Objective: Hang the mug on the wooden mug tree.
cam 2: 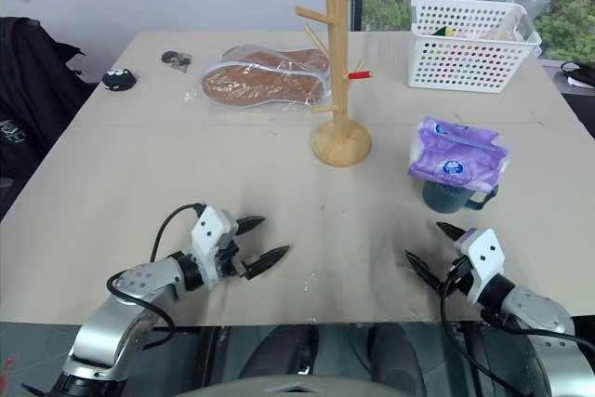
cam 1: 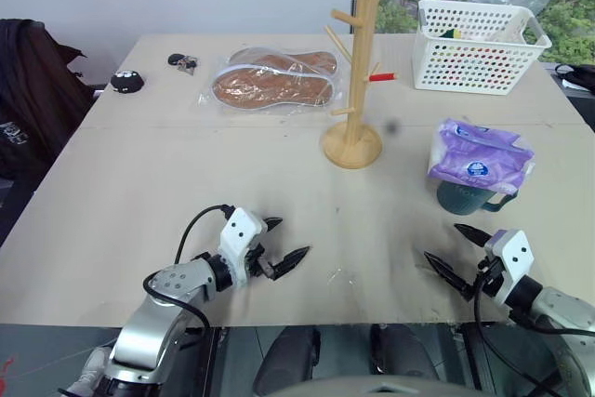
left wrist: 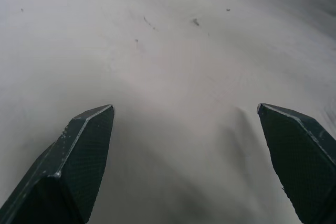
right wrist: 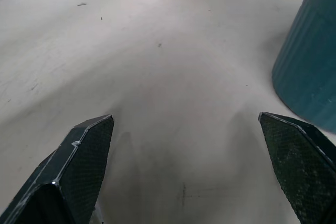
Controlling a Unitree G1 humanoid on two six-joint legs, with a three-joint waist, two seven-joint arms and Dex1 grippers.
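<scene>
The dark teal mug (cam 1: 469, 199) stands upright on the table at the right, its top covered by a purple tissue pack (cam 1: 479, 156); its handle points right. Its ribbed side (right wrist: 310, 72) looms close in the right wrist view. The wooden mug tree (cam 1: 356, 81) rises mid-table on a round base, with bare pegs and one red-tipped peg. My right gripper (cam 1: 456, 252) hovers open near the front edge, just in front of the mug, nothing between its fingers. My left gripper (cam 1: 284, 244) is open too, low over bare table at the front left.
A white perforated basket (cam 1: 476, 46) sits at the back right. A pair of insoles in clear plastic (cam 1: 271, 81) lies behind the tree. Small dark items (cam 1: 127, 82) rest at the back left. A dark jacket (cam 1: 28, 90) hangs beyond the left edge.
</scene>
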